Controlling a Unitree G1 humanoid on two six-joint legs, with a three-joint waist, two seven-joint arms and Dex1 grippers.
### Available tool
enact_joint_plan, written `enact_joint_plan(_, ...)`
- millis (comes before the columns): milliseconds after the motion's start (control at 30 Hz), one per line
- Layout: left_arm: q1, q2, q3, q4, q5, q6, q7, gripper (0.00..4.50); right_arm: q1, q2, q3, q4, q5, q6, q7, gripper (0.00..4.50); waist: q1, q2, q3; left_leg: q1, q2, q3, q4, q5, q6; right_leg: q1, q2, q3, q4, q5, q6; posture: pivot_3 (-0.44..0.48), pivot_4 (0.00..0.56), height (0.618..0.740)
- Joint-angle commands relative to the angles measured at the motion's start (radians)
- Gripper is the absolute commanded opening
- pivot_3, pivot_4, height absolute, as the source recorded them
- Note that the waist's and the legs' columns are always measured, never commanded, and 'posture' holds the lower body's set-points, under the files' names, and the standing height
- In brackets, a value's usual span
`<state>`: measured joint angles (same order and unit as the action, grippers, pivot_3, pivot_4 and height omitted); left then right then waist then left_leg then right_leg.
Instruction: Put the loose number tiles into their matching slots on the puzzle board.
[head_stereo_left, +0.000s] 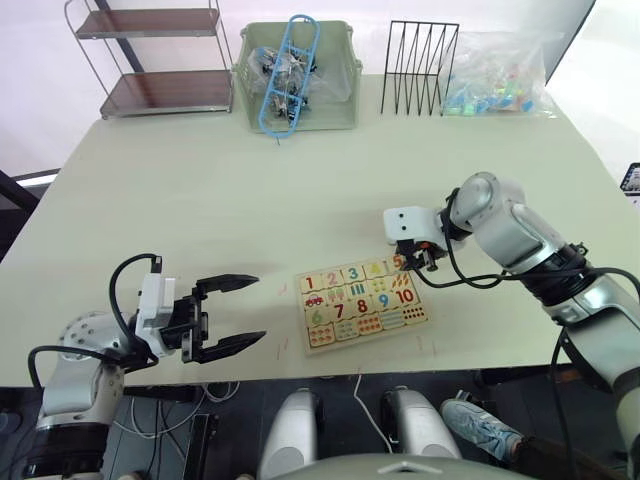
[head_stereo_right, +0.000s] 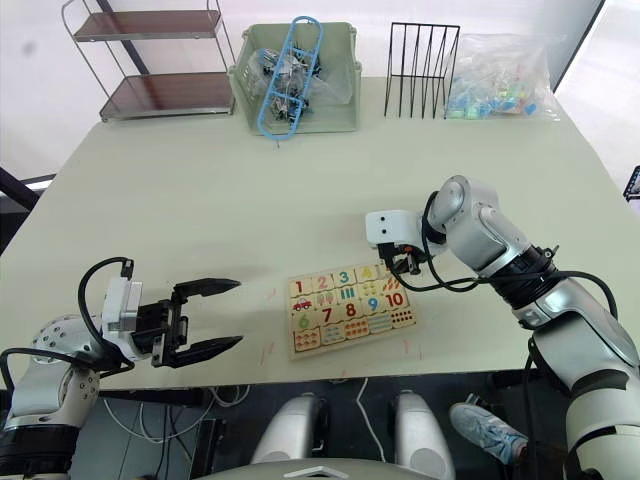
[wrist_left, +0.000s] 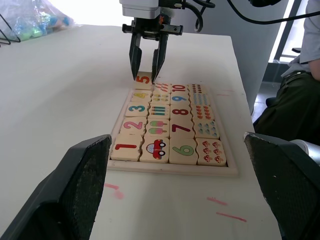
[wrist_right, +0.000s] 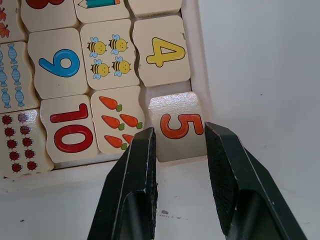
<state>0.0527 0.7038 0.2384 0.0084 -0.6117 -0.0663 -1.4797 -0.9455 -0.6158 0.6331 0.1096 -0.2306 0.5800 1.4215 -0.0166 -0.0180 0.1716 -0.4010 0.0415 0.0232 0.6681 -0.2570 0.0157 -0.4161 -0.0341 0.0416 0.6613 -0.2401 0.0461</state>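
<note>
Tile 5 (wrist_right: 181, 127), pale wood with rounded corners and a red-orange digit, sits at the end corner slot of the puzzle board (head_stereo_left: 366, 302), slightly overlapping the raised rim rather than lying flush. Straddled by the right gripper (wrist_right: 180, 145), whose textured black fingers (wrist_right: 141, 165) are closed on either side, gripping the tile. Beside it in the same row: tile 4 (wrist_right: 165, 51) in yellow, then 3, 2 and 1 seated, as seen from the left wrist. Carrot, bee and candy pictures fill neighbouring tiles. Well off toward the table's (head_stereo_left: 200, 200) near edge, left gripper (head_stereo_left: 232, 313) spread wide, holding nothing.
</note>
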Motion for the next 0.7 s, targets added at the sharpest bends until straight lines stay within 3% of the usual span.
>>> enact_joint_plan(33, -0.009, 0.009, 0.019, -0.010, -0.012, -0.008, -0.007, 4.50, -0.011, 0.000, -0.005, -0.025, -0.004, 0.000, 0.007, 0.85, 0.000, 0.000, 0.000, 0.000, 0.000, 0.000, 0.000, 0.000, 0.000, 0.000, 0.000, 0.000, 0.000, 0.000, 0.000, 0.000, 0.150, 0.740)
enact_joint_plan(700, -0.001, 0.012, 0.018, -0.030, -0.009, 0.001, 0.009, 4.50, 0.004, 0.022, -0.001, -0.032, 0.003, -0.002, 0.011, 0.85, -0.001, 0.000, 0.000, -0.001, 0.000, -0.001, -0.001, 0.000, 0.000, -0.001, 0.000, -0.001, 0.000, 0.000, 0.000, 0.000, 0.150, 0.740)
